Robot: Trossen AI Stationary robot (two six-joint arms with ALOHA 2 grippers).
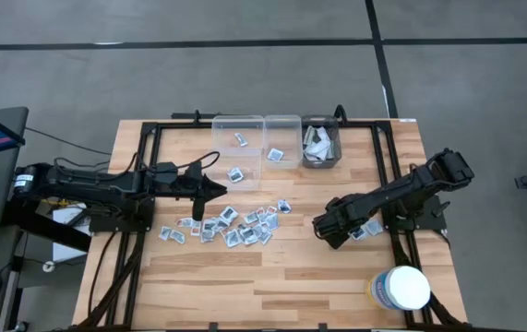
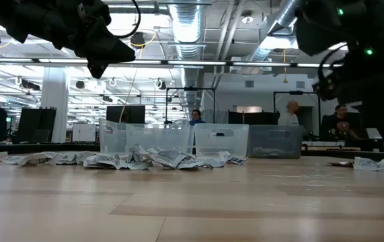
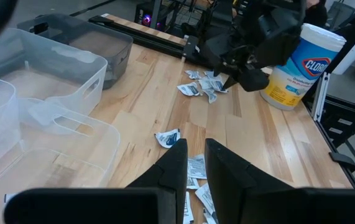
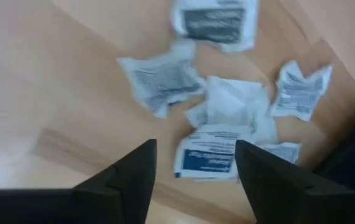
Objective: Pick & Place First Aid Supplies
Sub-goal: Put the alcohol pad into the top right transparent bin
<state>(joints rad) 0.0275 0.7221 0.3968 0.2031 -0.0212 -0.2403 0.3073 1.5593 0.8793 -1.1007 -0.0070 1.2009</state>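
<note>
The right gripper, its dark fingers spread, hangs over a small cluster of crinkled flat square packets on the pale wooden table. More packets lie scattered mid-table, a few in clear plastic bins. The left gripper, fingers nearly together, holds nothing
</note>
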